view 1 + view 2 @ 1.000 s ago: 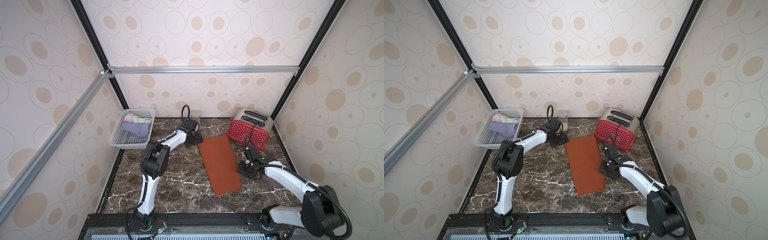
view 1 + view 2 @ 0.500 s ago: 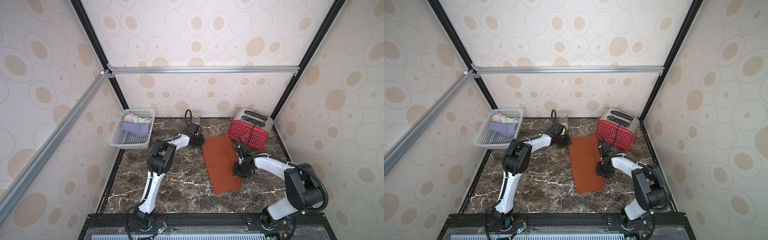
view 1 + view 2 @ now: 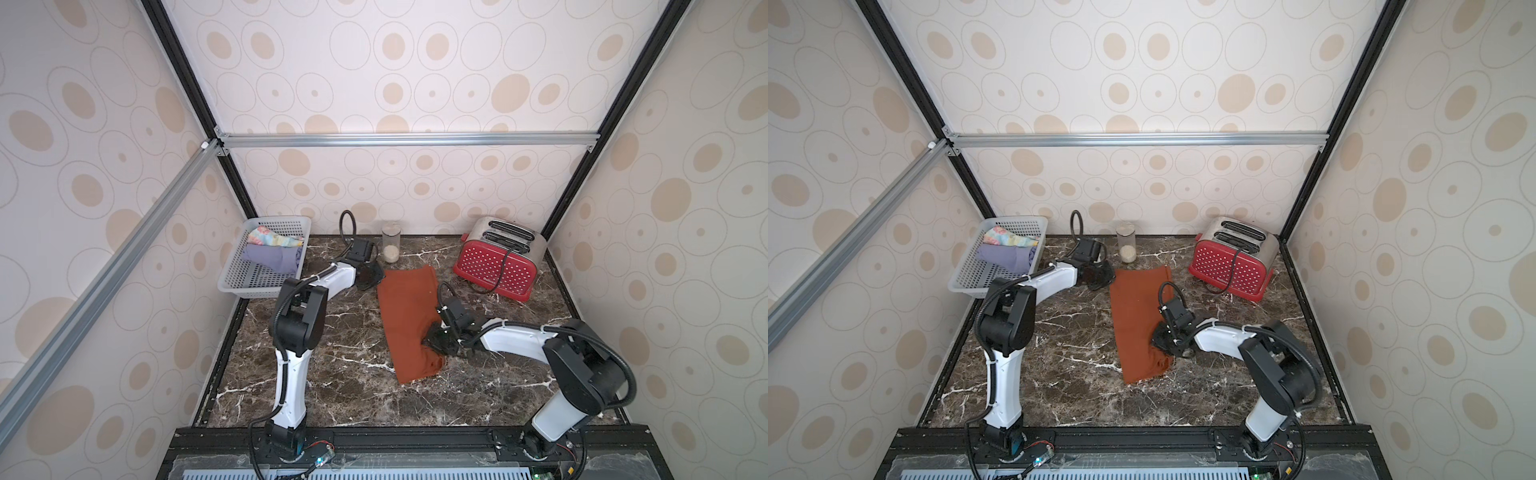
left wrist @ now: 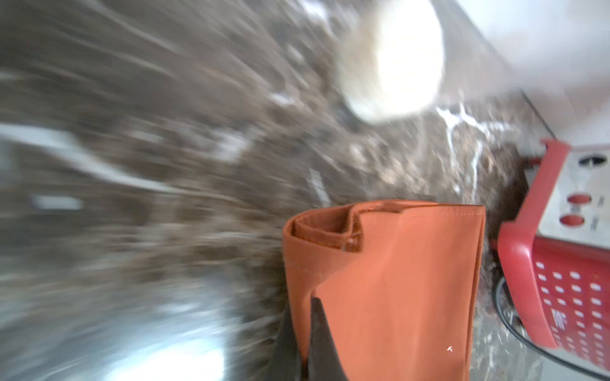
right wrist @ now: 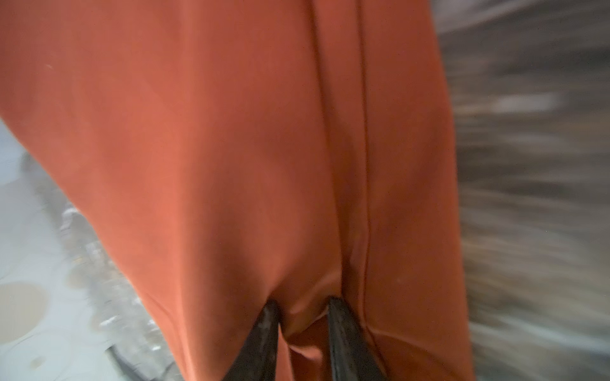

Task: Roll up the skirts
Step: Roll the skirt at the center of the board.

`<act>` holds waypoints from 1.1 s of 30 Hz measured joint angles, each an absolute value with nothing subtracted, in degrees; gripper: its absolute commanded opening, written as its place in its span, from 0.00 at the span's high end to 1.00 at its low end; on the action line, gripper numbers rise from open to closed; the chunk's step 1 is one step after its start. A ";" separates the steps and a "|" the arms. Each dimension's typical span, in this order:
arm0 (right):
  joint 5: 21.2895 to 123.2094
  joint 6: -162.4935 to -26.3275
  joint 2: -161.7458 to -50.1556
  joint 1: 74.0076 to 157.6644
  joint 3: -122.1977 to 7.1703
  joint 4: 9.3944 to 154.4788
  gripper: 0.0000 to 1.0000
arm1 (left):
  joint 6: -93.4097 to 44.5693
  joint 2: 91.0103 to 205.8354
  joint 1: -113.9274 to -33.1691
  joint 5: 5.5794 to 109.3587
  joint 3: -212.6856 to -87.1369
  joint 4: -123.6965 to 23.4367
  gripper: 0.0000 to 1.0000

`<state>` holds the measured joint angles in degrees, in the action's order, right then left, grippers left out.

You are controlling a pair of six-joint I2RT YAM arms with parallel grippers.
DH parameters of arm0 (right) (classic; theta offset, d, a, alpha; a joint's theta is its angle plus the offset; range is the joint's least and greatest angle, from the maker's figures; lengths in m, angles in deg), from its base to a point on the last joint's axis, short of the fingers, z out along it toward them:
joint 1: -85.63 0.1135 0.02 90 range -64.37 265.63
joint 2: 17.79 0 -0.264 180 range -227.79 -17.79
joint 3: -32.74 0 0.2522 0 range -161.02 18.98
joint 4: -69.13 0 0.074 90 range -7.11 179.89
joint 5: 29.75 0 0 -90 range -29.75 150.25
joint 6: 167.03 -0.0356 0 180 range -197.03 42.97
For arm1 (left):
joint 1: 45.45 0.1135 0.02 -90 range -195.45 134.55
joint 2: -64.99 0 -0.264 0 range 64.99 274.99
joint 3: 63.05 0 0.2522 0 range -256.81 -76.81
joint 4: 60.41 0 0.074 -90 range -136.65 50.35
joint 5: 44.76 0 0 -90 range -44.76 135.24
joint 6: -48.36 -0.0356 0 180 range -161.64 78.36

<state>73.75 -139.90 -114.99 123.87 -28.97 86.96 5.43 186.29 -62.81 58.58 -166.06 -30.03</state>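
The rust-orange skirt (image 3: 405, 320) is lying folded into a long strip down the middle of the marble bench (image 3: 332, 399), running from near the back edge toward the front. The left gripper (image 3: 371, 276) is reaching to the strip's far left corner. In the left wrist view its fingers (image 4: 321, 339) are pressing together on the cloth's edge. The right gripper (image 3: 435, 341) is resting on the strip's right edge near its front end, and its fingers (image 5: 264, 339) are pinching a bunched fold of cloth. The lavender skirt (image 3: 272, 258) and the floral skirt (image 3: 270, 237) are sitting in the white basket (image 3: 237, 286) at the back left corner. A glass jar (image 3: 390, 247) is standing at the back edge, and a red toaster (image 3: 494, 266) is standing near the back right corner.
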 measured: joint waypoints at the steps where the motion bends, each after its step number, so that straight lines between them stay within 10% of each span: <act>1: 74.45 -140.86 -116.26 124.40 -29.78 85.28 0.71 | 4.99 185.70 -61.87 58.23 -166.02 -29.37 0.99; 12: 72.61 -143.74 -113.38 123.85 -27.13 86.70 0.76 | 3.51 197.41 -63.84 64.31 -184.11 -23.36 0.86; 21: 71.10 -144.07 -106.51 122.01 -20.11 87.18 0.78 | 2.19 201.02 -66.57 65.75 -193.82 -15.32 0.08; 33: 66.47 -135.33 -96.64 118.65 -19.13 105.96 0.88 | 2.94 165.92 -67.16 62.43 -159.15 -17.26 0.15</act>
